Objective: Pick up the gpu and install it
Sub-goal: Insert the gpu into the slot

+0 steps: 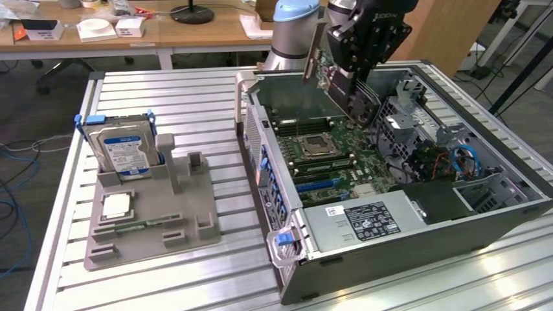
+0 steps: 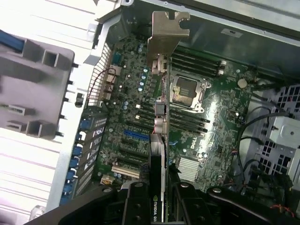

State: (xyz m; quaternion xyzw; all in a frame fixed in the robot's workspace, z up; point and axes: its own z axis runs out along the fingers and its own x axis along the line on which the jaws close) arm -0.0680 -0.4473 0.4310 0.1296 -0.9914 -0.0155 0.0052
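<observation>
Clamping the thin, flat, dark-faced gpu (image 2: 159, 154) edge-on, the jaws stand partly apart with the card pinched between them. Its long axis runs straight out from the jaws and ends in a narrow silver metal bracket (image 2: 166, 37) at the far end. Beyond the jaws, under the card, lies the green motherboard (image 2: 220, 122) inside the open grey computer case (image 1: 389, 265). The card seems to hang just above the board, not yet seated in a slot.
</observation>
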